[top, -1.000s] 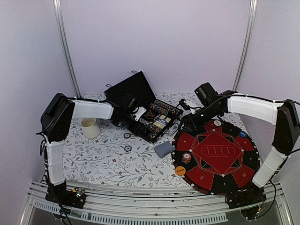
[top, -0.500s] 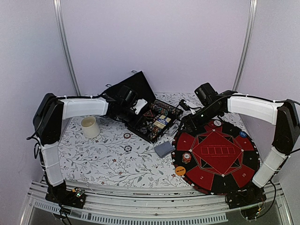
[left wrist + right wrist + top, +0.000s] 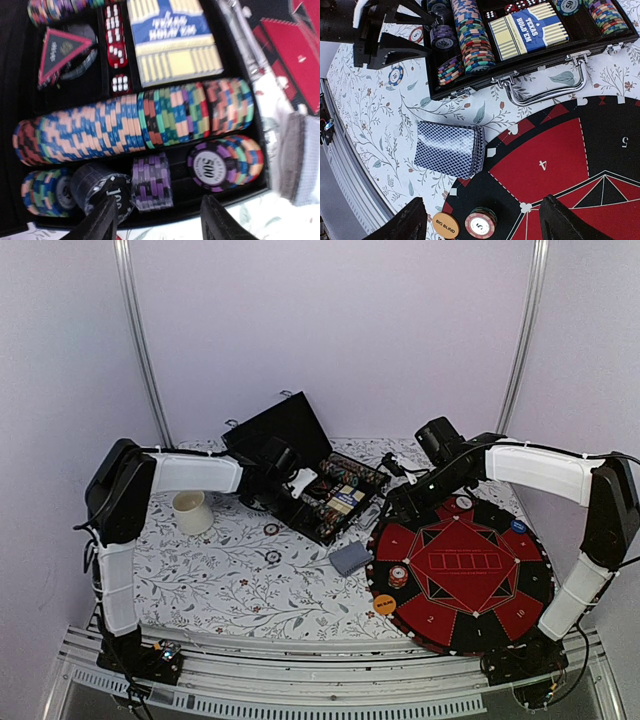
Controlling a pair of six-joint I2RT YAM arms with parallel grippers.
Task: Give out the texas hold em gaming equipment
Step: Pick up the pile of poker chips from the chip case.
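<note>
Both agape: L end effector (image 3: 160, 218), R end effector (image 3: 482, 220); chip row (image 3: 135, 125) axis side-to-side.

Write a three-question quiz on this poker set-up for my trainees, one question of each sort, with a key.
1. True or false: the deck of cards lies inside the chip case.
2. Multiple choice: what is printed on the orange button? A) DEALER B) BIG BLIND C) SMALL BLIND
3. Short answer: which gripper hangs open over the chip case?

Key
1. False: it lies on the floral cloth, outside the case.
2. B
3. The left gripper.
</note>
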